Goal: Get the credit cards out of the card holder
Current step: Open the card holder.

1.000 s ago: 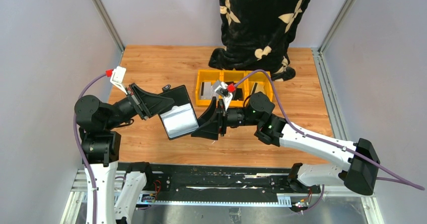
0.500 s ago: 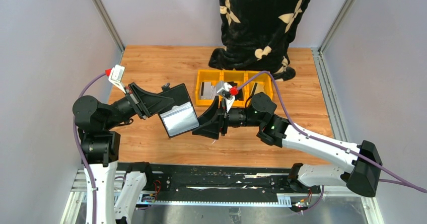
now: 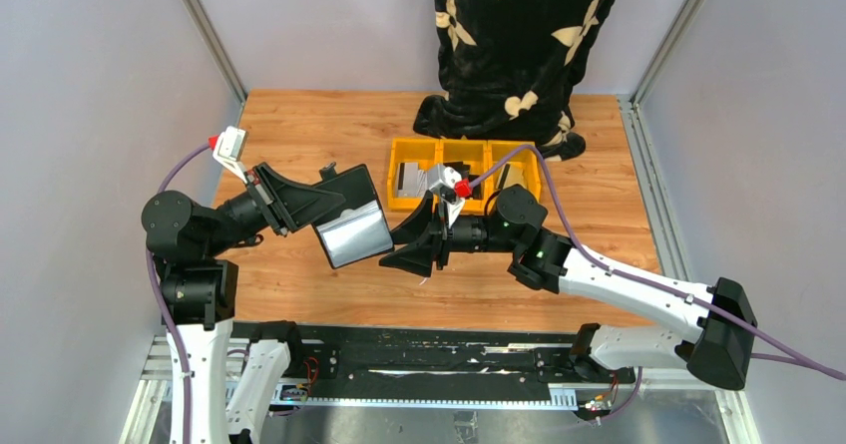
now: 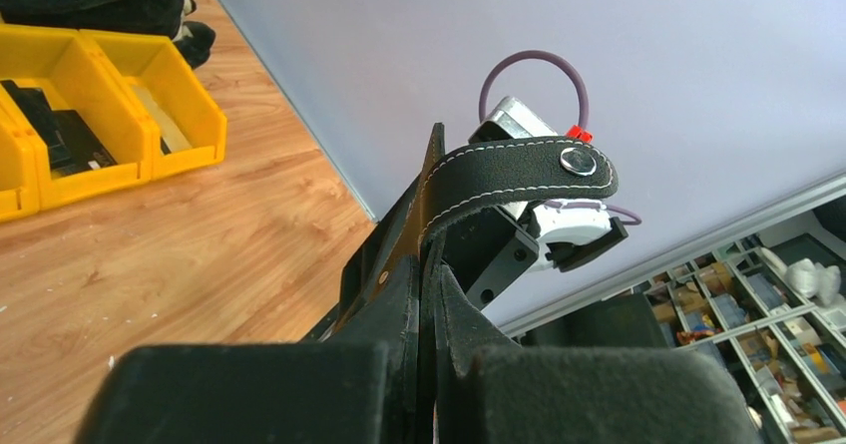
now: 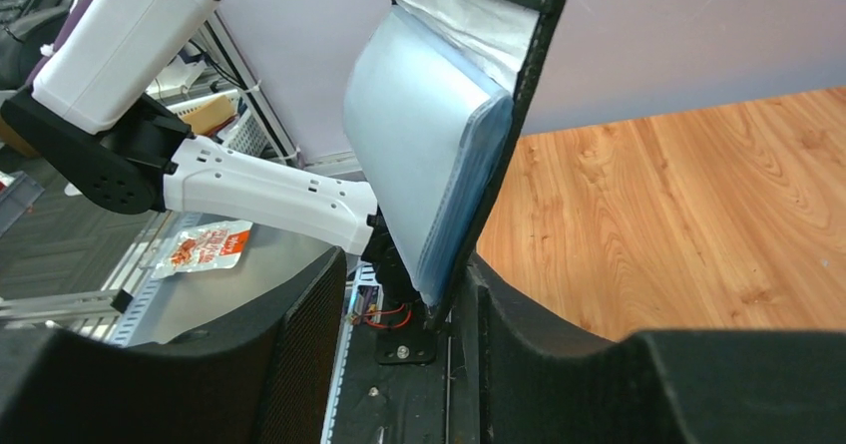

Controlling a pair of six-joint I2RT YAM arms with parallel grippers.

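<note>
My left gripper (image 3: pixel 329 208) is shut on the black cover of the card holder (image 3: pixel 349 187) and holds it open in the air above the table. The holder's grey-blue sleeves (image 3: pixel 357 234) hang out toward the front. In the left wrist view my left gripper (image 4: pixel 429 269) pinches the cover, and the snap tab (image 4: pixel 519 170) curls above. My right gripper (image 3: pixel 397 248) is open at the holder's right edge. In the right wrist view my right gripper (image 5: pixel 404 264) straddles the lower corner of the sleeves (image 5: pixel 424 155), which lie close to the right finger (image 5: pixel 499 314). No single credit card shows apart from the sleeves.
A row of yellow bins (image 3: pixel 419 142) stands behind the grippers and holds flat grey and black items; it also shows in the left wrist view (image 4: pixel 185 115). A black cloth with a pale pattern (image 3: pixel 509 45) hangs at the table's back edge. Grey walls close both sides.
My right gripper has barely moved and is opening slightly at the holder's right edge. My left gripper keeps its hold and has shifted the holder only a little.
</note>
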